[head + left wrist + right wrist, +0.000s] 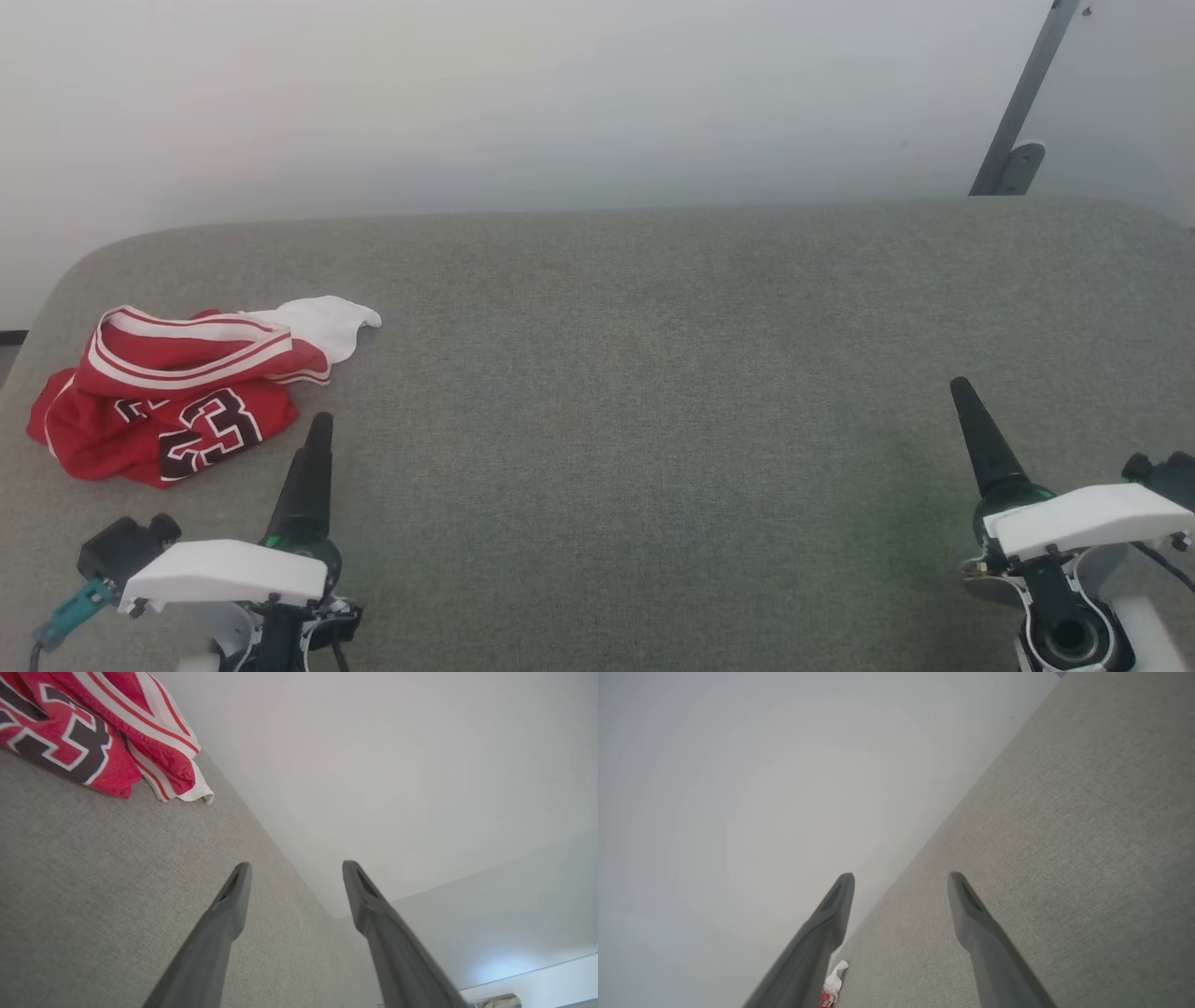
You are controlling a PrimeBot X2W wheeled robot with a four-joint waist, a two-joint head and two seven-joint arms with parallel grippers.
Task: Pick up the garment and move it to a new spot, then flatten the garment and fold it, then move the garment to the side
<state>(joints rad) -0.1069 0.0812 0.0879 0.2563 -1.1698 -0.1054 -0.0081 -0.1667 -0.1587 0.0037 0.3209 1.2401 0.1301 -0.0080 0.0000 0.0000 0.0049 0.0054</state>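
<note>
A crumpled red basketball jersey (177, 401), marked with a black, white-outlined "23", white-striped trim and a white fabric section, is seen heaped at the left end of the grey woven-fabric surface (653, 373); nothing is gripped by either arm; the left gripper (295, 870) is held with its dark fingers spread apart, near the jersey but not touching it; the right gripper (901, 879) is likewise spread wide, well apart from it, over bare fabric at the right.

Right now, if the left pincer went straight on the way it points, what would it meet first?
Probably nothing soon: the left pincer aims past the crumpled red basketball jersey, over grey fabric tabletop toward the pale wall.
</note>
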